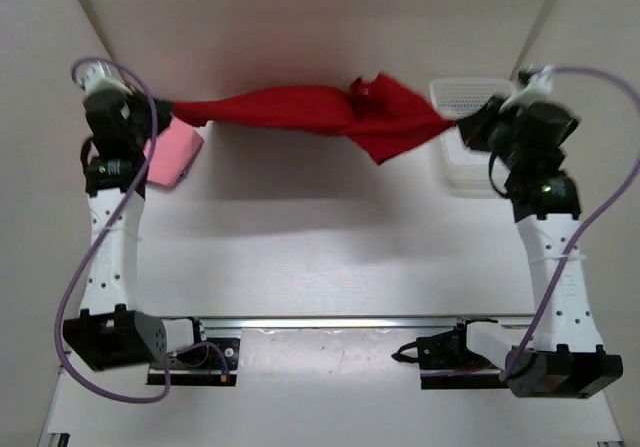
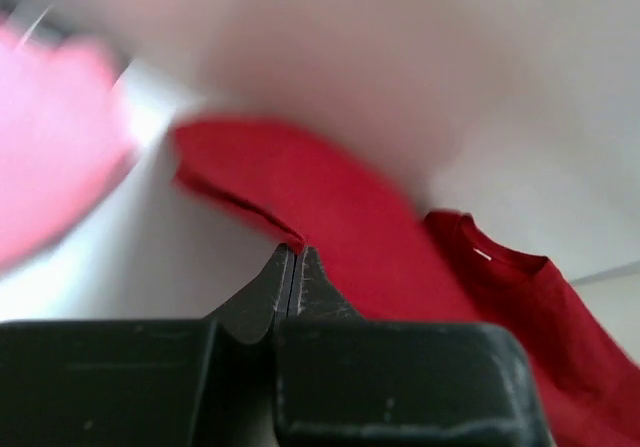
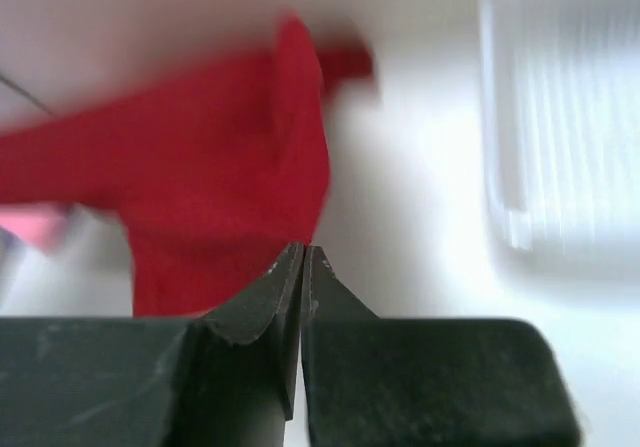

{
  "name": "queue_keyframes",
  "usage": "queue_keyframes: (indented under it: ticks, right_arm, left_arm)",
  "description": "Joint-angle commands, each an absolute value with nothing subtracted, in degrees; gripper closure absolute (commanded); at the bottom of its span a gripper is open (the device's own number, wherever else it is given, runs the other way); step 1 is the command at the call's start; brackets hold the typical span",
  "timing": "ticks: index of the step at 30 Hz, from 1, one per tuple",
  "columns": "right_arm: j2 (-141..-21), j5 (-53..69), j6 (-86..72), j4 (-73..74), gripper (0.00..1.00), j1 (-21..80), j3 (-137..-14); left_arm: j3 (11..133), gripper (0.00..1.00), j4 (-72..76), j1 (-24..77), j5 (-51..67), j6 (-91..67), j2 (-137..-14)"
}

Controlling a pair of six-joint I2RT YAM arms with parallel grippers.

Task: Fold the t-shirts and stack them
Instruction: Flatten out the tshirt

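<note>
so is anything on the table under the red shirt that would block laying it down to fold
Nothing visible does. The red shirt hangs stretched between the left gripper and right gripper over bare table; the pink shirt lies by its left end, the basket by its right.

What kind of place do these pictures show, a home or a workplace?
Probably a robot test bench in a laboratory: two arms fixed to a metal rail on a white table, white panels around it, and a dark red t-shirt stretched between them.

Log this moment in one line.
left gripper: shut on red t-shirt | right gripper: shut on red t-shirt | red t-shirt: stretched between both | pink t-shirt: lying at left
</note>
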State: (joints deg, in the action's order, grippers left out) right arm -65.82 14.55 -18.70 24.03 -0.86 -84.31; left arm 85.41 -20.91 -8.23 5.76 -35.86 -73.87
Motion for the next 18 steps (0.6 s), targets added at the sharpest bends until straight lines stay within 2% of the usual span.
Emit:
queue_keyframes:
  ticks: [1,6,9,13,18]
  right_arm:
    - [-60.49,10.64,-16.44,28.30,1.00,-0.71,-67.36]
    - [-47.05,6.77,-19.59,34.35,1.00,4.21,-43.38]
    - [-40.28,9.31,-22.40,38.31,1.00,5.53,-34.92]
    - [-35.17,11.07,-26.01,42.80,1.00,9.47,-34.89]
    - [-31.56,12.66,-30.32,48.42,1.00,14.76,-33.41]
  left_arm:
    - [74.12,1.00,-22.59,-6.16,-2.00,-31.56,-64.11]
    - [48.66,1.00,-23.81,-6.14,-1.94,-31.72,-52.31]
    - [37.31,1.00,-23.73,-8.26,2.71,-33.05,-47.29]
    - [28.14,1.00,-23.91,-6.33,4.21,-37.43,-42.55]
    - [26.63,1.00,-28.02,-6.33,4.66,-36.74,-39.30]
